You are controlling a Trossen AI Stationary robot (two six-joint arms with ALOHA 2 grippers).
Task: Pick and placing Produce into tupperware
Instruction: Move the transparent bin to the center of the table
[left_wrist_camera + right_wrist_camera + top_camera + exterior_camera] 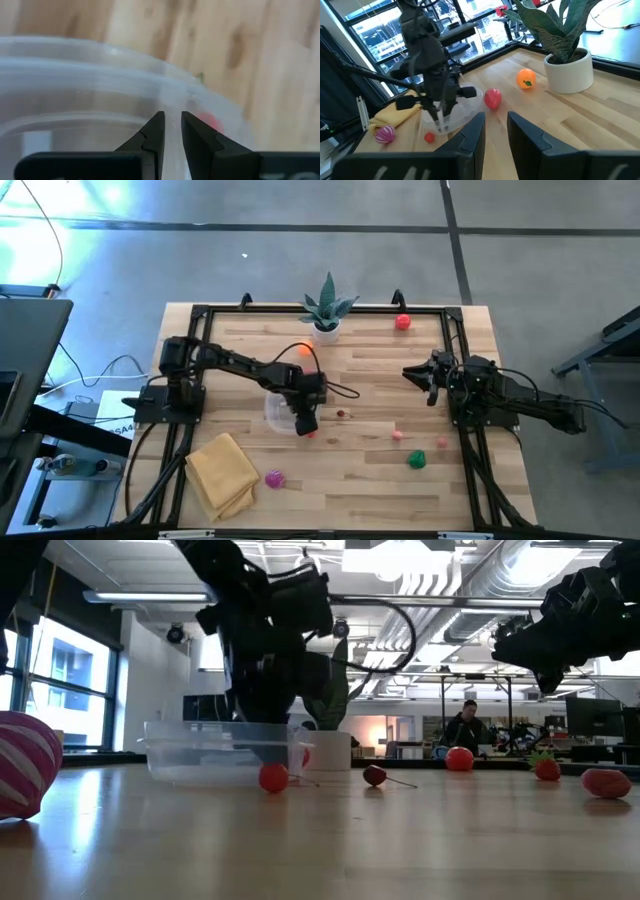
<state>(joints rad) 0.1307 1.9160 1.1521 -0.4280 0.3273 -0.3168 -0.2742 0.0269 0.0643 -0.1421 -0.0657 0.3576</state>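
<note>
The clear round tupperware [277, 411] stands mid-table on its base. My left gripper [172, 120] points down at the container's right, near side, fingertips almost together just inside the wall [100, 75]. A small red piece [311, 434] lies on the wood outside that wall. Other produce lies scattered: an orange piece [303, 351], a red one [403, 322], a pink one [397, 436], a green one [416, 460], a magenta one [275, 478] and a dark stemmed one [342, 415]. My right gripper [414, 372] hovers at the right, fingers close together, holding nothing. My left gripper comes from above, pointing down, with both fingertips [156, 125] by the tupperware's right wall, below its rim [165, 92]. The wall runs across the fingers, not between them. I cannot tell whether the fingers touch the wall or the floor of the container.
A potted spiky plant [328, 312] stands at the far edge. A folded yellow cloth [222, 470] lies near the front left corner. Another red piece [492, 98] sits just beyond the container. Bare wood lies between the two grippers.
</note>
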